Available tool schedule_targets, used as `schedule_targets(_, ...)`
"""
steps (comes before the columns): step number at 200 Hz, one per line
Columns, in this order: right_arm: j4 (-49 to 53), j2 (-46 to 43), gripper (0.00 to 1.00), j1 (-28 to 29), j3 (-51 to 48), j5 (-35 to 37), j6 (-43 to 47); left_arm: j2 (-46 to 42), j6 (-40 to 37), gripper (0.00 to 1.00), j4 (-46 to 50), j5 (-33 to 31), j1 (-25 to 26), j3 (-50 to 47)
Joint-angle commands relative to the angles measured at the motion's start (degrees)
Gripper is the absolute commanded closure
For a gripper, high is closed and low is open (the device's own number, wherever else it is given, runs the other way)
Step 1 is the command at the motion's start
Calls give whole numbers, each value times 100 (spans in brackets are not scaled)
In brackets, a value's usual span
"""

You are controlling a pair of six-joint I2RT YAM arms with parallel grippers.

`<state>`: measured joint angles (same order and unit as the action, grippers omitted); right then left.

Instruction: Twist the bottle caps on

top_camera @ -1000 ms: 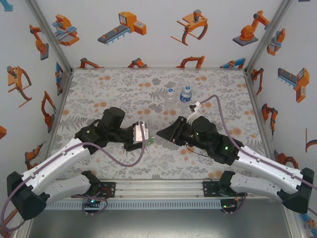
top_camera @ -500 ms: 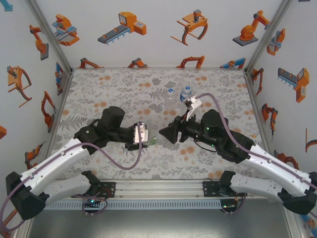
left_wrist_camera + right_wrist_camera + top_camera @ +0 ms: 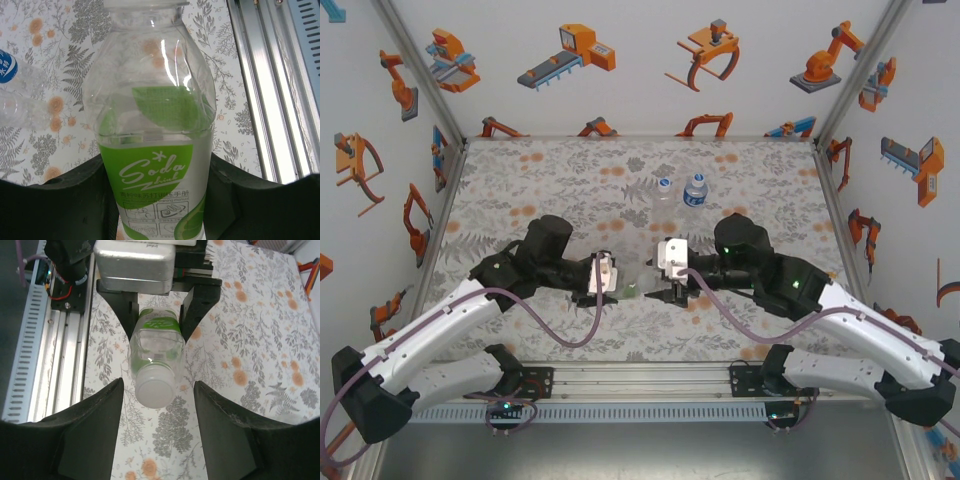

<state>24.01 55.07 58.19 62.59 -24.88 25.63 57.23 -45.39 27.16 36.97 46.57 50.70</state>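
Green-labelled clear plastic bottle (image 3: 154, 347) lies on its side in mid-frame of the top view, high above the floral-patterned table (image 3: 520, 190). The left hand (image 3: 620, 287) is clamped round its lower body. In the left wrist view the dark fingers (image 3: 60, 200) press against both sides of the label, which reads "Soda".

A small round white plastic cap (image 3: 155, 387) sits on the neck of this bottle, at the end pointing toward the right hand (image 3: 156, 395). That hand is spread apart. In the right wrist view its two black fingers stand either side of the cap in the lower half of the frame, with a strip of table showing between each finger and the cap, so it grips nothing.

A plain clear plastic bottle (image 3: 664, 190) and a blue-labelled clear plastic bottle (image 3: 696, 190) stand upright, just beside each other, in the upper middle of the top view, well apart from both hands.
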Motion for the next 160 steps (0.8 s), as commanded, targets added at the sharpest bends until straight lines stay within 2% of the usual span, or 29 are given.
schedule_targets(1,-145,-102,48,-2,-141,-283,461,-68,-155,100,94,223,19,116)
schedule_targets(133,-544,-208,59,-1,-488,-148,183,-72,-155,100,90,309,20,142)
schedule_targets(160,-679,-263,68,-3,-552,-116,60,-72,-154,100,96,324,19,144)
